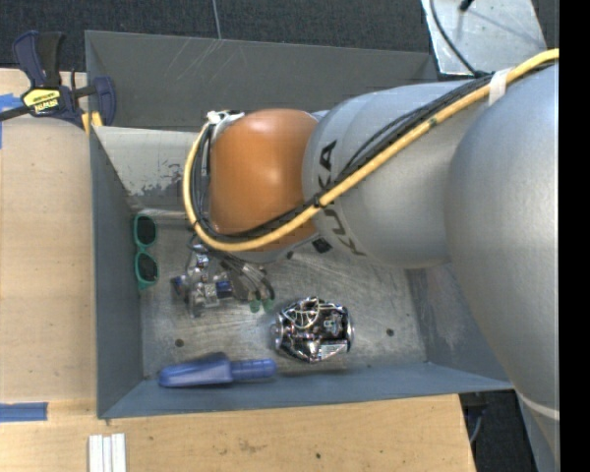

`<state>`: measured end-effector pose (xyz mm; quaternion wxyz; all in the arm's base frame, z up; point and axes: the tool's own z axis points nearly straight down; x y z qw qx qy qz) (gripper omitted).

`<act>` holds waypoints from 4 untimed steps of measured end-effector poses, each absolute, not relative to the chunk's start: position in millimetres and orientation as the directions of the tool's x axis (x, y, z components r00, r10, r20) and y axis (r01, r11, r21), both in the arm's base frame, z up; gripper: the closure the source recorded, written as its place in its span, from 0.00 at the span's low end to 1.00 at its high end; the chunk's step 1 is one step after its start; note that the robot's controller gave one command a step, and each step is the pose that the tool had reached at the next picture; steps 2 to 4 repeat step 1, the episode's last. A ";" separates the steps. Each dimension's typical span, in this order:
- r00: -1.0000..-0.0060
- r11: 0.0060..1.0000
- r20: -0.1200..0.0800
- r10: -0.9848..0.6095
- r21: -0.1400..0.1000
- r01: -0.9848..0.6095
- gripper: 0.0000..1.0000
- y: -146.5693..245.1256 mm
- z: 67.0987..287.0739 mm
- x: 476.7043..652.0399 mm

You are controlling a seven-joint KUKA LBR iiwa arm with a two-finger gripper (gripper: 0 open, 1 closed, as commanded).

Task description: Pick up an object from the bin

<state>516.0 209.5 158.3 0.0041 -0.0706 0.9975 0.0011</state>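
Camera view: gripper [211, 285] low in bin [113, 293], mid-floor.
Just left of it green glasses [143, 254], wire ball [315, 329] lower right, blue handle [216, 371] by front wall; whether it's open or holding anything, can't tell.

Grey KUKA arm [423, 180] w/ orange wrist cover [261, 170], yellow cable [516, 69].

— What is this place, a workshop?
— A robotics lab, I'd say: a big grey KUKA arm [423, 195] with a yellow cable [521, 67] strapped along it, bent over a grey metal bin [118, 293] of odds and ends [315, 330].
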 end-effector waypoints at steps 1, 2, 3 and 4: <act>-0.988 0.988 0.004 -0.154 0.000 -0.154 1.00 195.5 213.5 502.1; -0.988 0.988 0.004 -0.154 0.000 -0.154 1.00 195.5 213.5 502.1; -0.988 0.988 0.004 -0.154 0.000 -0.154 1.00 195.5 213.5 502.1; -0.988 0.988 0.004 -0.154 0.000 -0.154 1.00 195.5 213.5 502.1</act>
